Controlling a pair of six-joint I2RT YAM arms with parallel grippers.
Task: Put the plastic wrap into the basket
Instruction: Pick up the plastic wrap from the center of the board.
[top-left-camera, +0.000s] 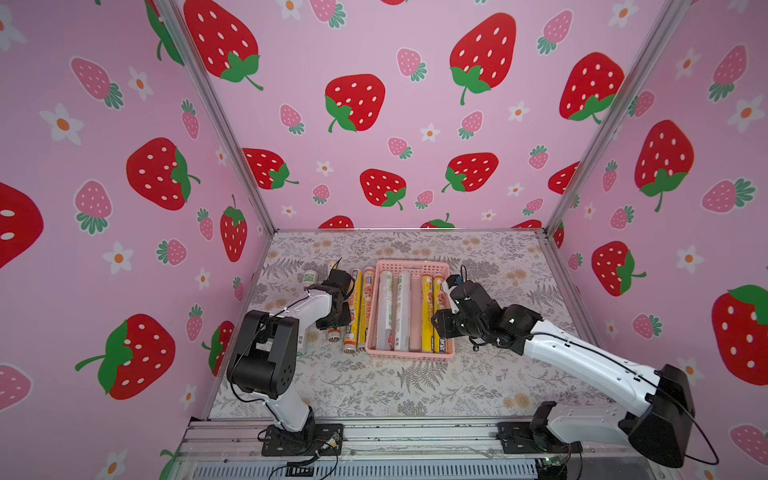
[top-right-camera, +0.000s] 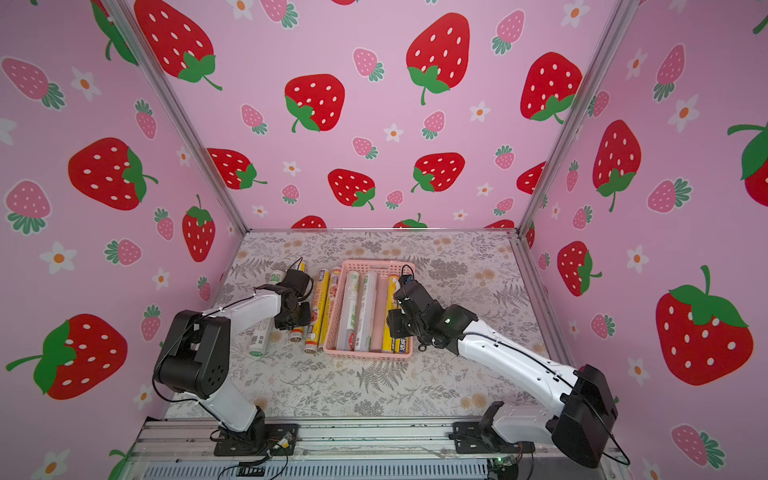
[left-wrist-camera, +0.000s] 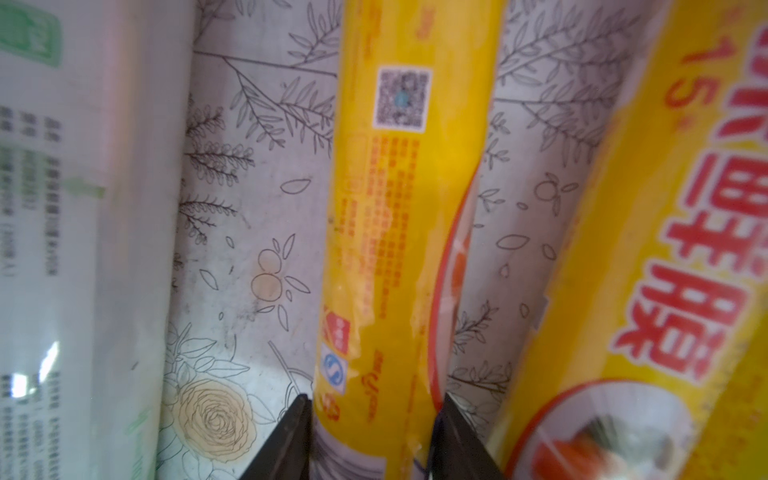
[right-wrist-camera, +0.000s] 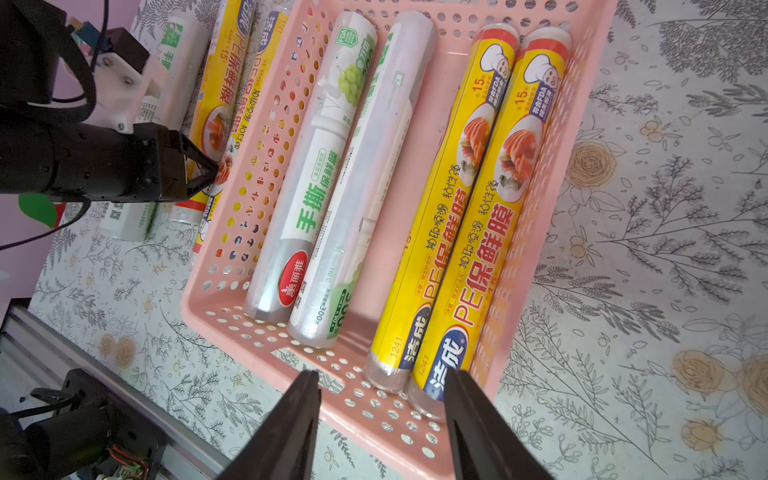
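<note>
Plastic wrap (top-left-camera: 401, 311) is half stowed: four rolls lie lengthwise in the basket (top-left-camera: 409, 354) and four lie on the table (top-left-camera: 374, 386) to its left.

Nearest the arms' bases, the right gripper (right-wrist-camera: 382, 374) hangs over the basket's near end wall. Its fingers (right-wrist-camera: 291, 436) are spread with nothing between them, and I judge it is parked there, clear of the other arm's work.

Just beyond, inside the basket, two white-and-green rolls (right-wrist-camera: 316, 187) lie side by side toward the left wall. Two yellow rolls (right-wrist-camera: 453, 187) touch each other along the right wall. A bare strip of floor between the pairs looks like room for more. Lying parallel to the long walls is what lets them fit, since the basket is only slightly longer than a roll.

Level with them, outside the left wall, another yellow pair (top-left-camera: 353, 307) lies touching on the table. Beside that pair, the left gripper (left-wrist-camera: 376, 397) is low at the table, its fingers (left-wrist-camera: 291, 449) pinching a third yellow roll (left-wrist-camera: 407, 208) across its width. The hold is toward the near end, which may let the roll tilt when raised.

Farthest back, the end of a white roll with green print (top-left-camera: 309, 277) shows beyond the left arm, which covers part of the rest.
</note>
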